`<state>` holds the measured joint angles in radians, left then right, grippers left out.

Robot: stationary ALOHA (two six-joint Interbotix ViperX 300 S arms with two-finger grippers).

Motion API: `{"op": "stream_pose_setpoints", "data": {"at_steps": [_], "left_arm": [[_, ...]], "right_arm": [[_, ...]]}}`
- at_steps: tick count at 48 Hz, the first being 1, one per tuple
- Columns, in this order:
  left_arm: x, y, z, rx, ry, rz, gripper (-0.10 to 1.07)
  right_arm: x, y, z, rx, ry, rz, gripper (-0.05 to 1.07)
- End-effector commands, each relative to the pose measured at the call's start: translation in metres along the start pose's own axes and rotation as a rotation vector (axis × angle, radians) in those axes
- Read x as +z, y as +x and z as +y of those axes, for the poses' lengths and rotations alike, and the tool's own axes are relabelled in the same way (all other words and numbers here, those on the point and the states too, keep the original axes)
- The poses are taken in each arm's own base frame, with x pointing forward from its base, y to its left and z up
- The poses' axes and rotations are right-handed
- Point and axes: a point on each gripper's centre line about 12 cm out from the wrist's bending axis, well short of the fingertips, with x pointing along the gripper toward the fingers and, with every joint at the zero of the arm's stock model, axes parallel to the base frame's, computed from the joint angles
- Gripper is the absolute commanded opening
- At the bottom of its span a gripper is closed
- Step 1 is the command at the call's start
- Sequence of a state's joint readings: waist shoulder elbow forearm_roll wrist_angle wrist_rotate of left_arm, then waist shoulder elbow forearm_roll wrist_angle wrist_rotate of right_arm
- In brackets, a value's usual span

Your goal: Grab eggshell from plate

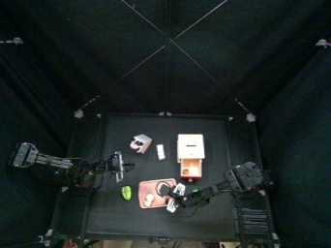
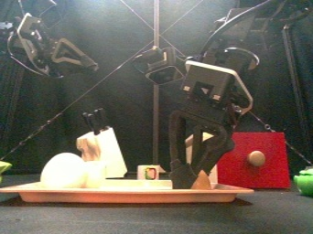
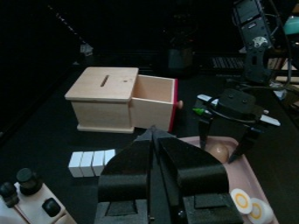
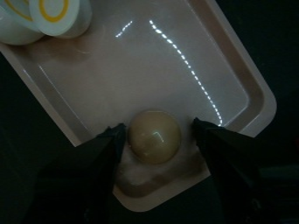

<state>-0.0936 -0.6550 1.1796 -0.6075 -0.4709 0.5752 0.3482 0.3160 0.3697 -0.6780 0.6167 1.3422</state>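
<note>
Eggshell [image 4: 155,136] sits ungrasped on the plate [image 4: 211,61] near the desk's front edge, between the right gripper's [image 4: 160,153] spread jaws.

Black arms, black two-jawed claws [image 4: 160,140]

Right pincer [image 1: 177,202] over the plate [image 1: 145,186]

Pale round eggshell [image 4: 155,136] lies nr one corner of flat salmon-pink plate [image 4: 176,61], w/ glossy surface.
</note>
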Motion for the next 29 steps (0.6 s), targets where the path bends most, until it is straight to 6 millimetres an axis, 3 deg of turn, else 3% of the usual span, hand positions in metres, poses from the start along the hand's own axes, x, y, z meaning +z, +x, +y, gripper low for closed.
{"op": "stream_pose_setpoints", "data": {"at_steps": [1, 12, 29], "left_arm": [[0.004, 0.001, 0.000, 0.003, -0.001, -0.013, 0.48], [0.004, 0.001, 0.000, 0.002, -0.001, -0.012, 0.48], [0.003, 0.001, 0.000, 0.001, -0.001, -0.009, 0.48]], "right_arm": [[0.011, -0.009, 0.004, 0.025, 0.015, -0.026, 0.89], [0.014, -0.011, 0.004, 0.025, 0.021, -0.032, 0.80], [0.026, -0.023, 0.008, 0.037, 0.035, -0.060, 0.80]]}}
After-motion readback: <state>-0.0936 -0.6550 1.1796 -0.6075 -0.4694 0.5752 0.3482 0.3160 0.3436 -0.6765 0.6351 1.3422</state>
